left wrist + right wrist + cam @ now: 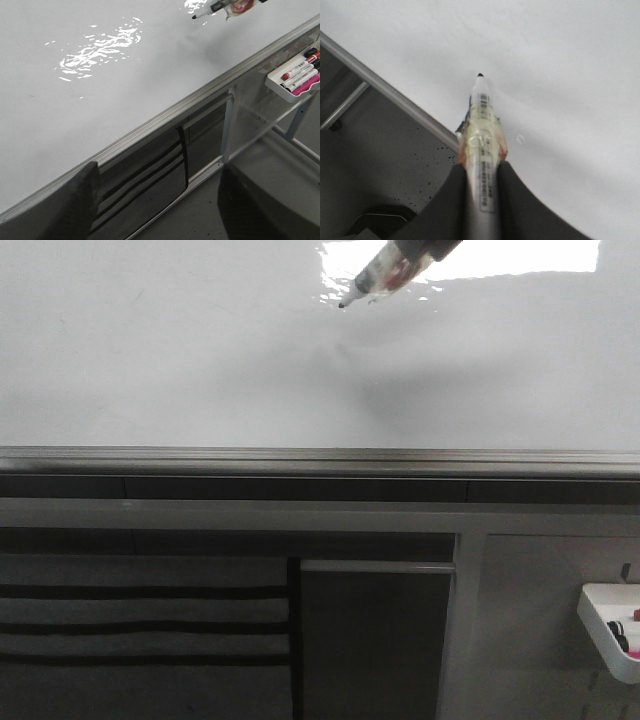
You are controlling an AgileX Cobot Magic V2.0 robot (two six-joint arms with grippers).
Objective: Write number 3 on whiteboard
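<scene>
Glare streaks a bare white whiteboard [200, 360], no number 3 on it. Right tool [482, 172] grips a marker [481, 125], black tip poised at the board's far part; contact cannot be told. Left tool [155, 200] hangs spread apart off the metal edge [320, 458]. Nearby, a tray [292, 80] holds markers.

The whiteboard [180, 370] lies flat as the work surface, glossy white with bright glare and a grey metal edge [320, 457] along its near side. No writing shows on it.
</scene>
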